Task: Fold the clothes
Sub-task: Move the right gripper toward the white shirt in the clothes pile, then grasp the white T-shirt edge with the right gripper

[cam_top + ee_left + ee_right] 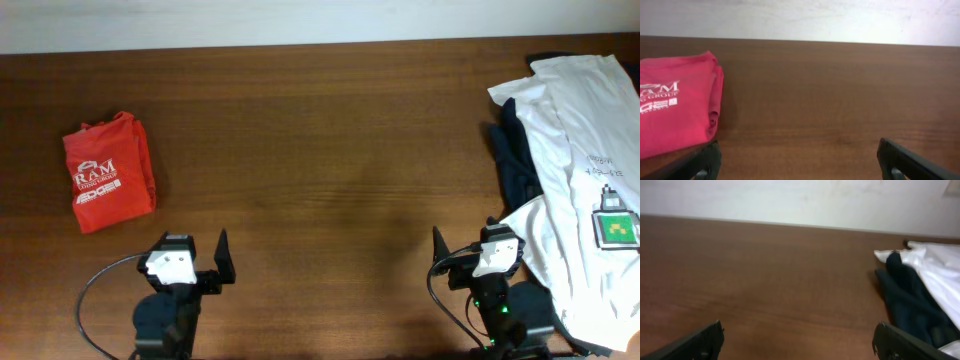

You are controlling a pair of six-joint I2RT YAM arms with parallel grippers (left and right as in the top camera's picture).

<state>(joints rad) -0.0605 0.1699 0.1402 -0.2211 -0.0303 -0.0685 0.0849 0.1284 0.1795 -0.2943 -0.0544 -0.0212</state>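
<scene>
Left jaws spread, red shirt (pixel 109 172) ahead-left, apart. Right jaws spread, white shirt (pixel 585 150) just right.

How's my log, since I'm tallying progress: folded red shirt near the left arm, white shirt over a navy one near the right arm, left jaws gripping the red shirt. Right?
The left gripper grips nothing: its jaws stand open, clear of the red shirt, as the left wrist and overhead views show. The rest holds.
</scene>
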